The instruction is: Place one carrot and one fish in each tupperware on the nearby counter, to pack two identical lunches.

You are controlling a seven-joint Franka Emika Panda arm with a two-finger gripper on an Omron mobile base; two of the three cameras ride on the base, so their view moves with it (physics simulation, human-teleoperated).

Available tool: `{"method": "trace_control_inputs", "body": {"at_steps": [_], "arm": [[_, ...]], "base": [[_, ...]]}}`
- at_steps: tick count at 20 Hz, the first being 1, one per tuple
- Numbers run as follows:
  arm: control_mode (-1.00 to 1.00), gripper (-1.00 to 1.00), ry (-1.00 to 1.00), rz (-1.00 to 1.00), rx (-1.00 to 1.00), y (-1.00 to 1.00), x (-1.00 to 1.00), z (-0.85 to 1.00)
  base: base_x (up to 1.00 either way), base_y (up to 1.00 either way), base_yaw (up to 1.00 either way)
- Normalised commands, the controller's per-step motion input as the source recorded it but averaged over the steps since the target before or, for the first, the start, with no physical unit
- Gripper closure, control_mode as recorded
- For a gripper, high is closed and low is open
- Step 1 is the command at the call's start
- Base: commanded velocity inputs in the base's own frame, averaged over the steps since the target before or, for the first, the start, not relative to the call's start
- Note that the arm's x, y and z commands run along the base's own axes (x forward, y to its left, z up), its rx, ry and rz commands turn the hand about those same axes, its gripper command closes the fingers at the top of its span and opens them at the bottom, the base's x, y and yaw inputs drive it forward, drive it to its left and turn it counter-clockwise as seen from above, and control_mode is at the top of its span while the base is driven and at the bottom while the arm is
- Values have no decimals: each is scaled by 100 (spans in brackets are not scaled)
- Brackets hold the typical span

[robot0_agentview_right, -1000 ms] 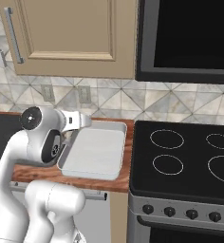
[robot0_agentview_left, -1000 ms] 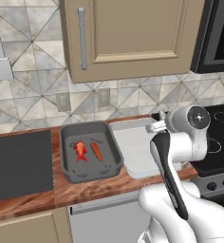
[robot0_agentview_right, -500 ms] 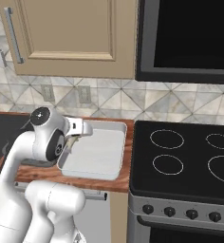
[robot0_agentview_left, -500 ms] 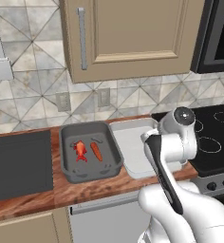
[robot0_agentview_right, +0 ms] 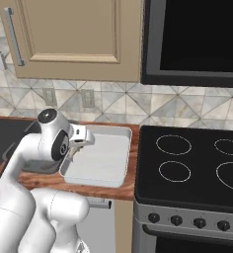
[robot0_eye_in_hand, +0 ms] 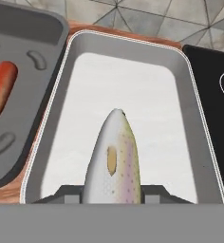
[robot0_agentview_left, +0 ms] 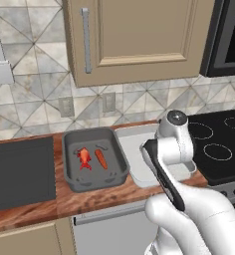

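Observation:
My gripper (robot0_eye_in_hand: 112,192) is shut on a slim silver-grey fish (robot0_eye_in_hand: 115,159) that points out ahead of the fingertips. It hangs over the light grey-white tupperware (robot0_eye_in_hand: 133,76), which lies bare beneath it. In the right base view the gripper (robot0_agentview_right: 72,152) hangs above the left side of that tupperware (robot0_agentview_right: 108,158). The dark grey tupperware (robot0_agentview_left: 69,149) stands just left of the light one (robot0_agentview_left: 134,149) on the counter (robot0_agentview_left: 35,209). It holds a red fish (robot0_agentview_left: 84,158) and a carrot (robot0_agentview_left: 101,159) side by side. The carrot (robot0_eye_in_hand: 4,90) also shows in the hand view.
A black stovetop (robot0_agentview_right: 187,163) borders the light tupperware on the right. The black sink basin (robot0_agentview_left: 20,172) lies left of the dark tupperware. Beige wall cabinets (robot0_agentview_left: 134,35) hang above, and the tiled backsplash (robot0_agentview_left: 40,104) closes the back.
The arm has swung a little to the left and the hand has dipped lower over the light tupperware, with the silver fish still held.

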Motion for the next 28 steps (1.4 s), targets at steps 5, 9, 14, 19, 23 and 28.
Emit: {"method": "trace_control_inputs", "body": {"at_steps": [5,9,14,19,23,28], "arm": [[-100,100,10,0,0,1,36,-26],[-100,100,4,0,0,0,36,-34],[-100,100,0,0,0,1,39,-39],[-100,100,0,0,0,0,38,-35],[-100,100,0,0,0,0,31,-34],[-100,-100,2,0,0,7,30,-25]], "base": [[0,0,0],[0,0,0],[0,0,0],[0,0,0],[0,0,0],[0,0,0]]}}
